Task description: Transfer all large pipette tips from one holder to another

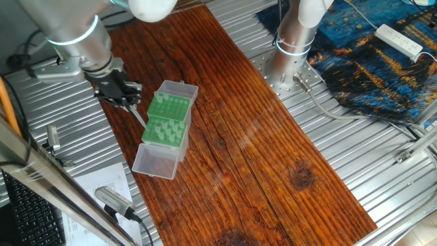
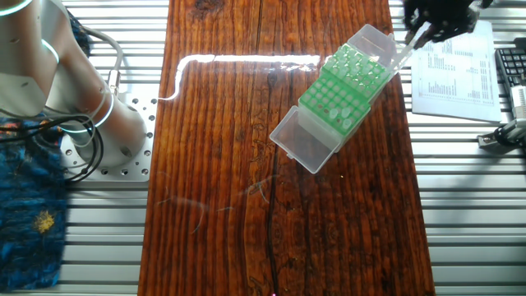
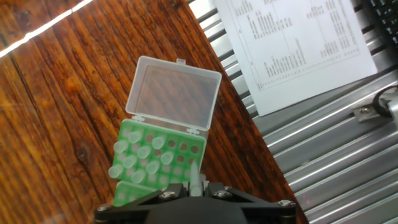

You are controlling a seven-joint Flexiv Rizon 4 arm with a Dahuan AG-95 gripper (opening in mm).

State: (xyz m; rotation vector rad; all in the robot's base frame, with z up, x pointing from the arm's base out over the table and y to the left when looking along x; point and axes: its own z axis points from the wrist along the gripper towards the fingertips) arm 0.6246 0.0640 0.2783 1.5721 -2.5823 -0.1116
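Where the hand view begins, at its lower edge, you find the gripper [image 3: 194, 190] clenched on one tip [image 3: 194, 177], which juts upward between the fingers. Just beyond it lies the green rack [image 3: 180, 149], with the large pipette tips [image 3: 140, 158] clustered at its left side and empty holes at its right. Past the rack, the clear hinged lid [image 3: 174, 93] lies open on the wooden tabletop [image 3: 56, 93]; farthest away, a printed sheet [image 3: 298, 50] rests on the ribbed metal surface [image 3: 336, 149]. In the fixed views the gripper [image 1: 123, 92] hangs beside the rack's edge. Watch for the held tip meeting a hole rim at a slant and slipping from the fingers, or nudging the light box askew.
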